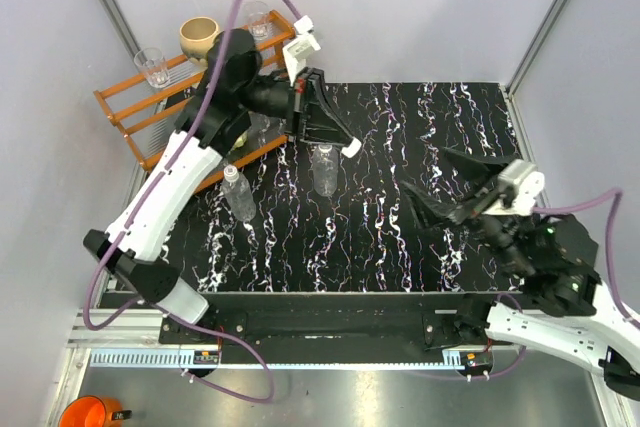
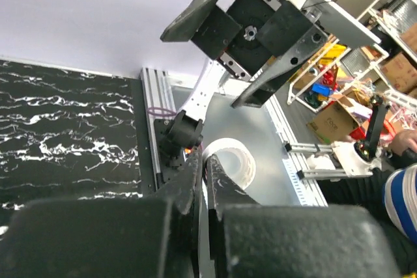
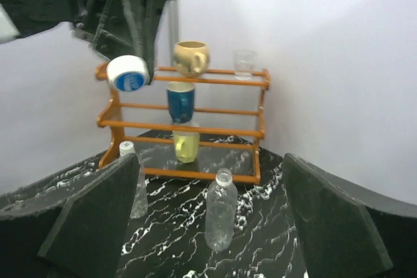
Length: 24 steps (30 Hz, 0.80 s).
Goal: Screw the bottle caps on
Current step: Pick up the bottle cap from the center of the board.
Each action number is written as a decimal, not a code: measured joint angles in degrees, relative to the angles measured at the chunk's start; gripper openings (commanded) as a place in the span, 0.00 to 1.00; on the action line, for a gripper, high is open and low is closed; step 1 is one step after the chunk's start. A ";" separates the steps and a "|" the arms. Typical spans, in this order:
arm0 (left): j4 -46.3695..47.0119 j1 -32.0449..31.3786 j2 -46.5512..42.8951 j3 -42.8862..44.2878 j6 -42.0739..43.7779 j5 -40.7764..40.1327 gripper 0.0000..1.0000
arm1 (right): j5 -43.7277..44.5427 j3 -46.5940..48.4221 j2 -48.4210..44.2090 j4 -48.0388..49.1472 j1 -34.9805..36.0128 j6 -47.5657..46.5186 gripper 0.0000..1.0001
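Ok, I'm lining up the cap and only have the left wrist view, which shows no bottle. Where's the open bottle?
Observer: In the right wrist view the open bottle stands upright on the table. The cap in the left gripper sits higher than its neck and off to one side.
Operator: Anything close to it?
Observer: A second bottle stands apart from it, nearer the rack.
Operator: Is the rack loaded?
Observer: Yes, it holds mugs and a glass.

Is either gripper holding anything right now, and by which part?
Left gripper holds a white cap, pinched by its rim at the very tip of the shut jaws. Right gripper is open and holds nothing.
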 measured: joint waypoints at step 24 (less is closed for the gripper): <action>90.05 4.59 0.09 -26.25 -80.76 7.45 0.00 | -21.99 3.08 17.70 18.01 0.02 -23.56 0.69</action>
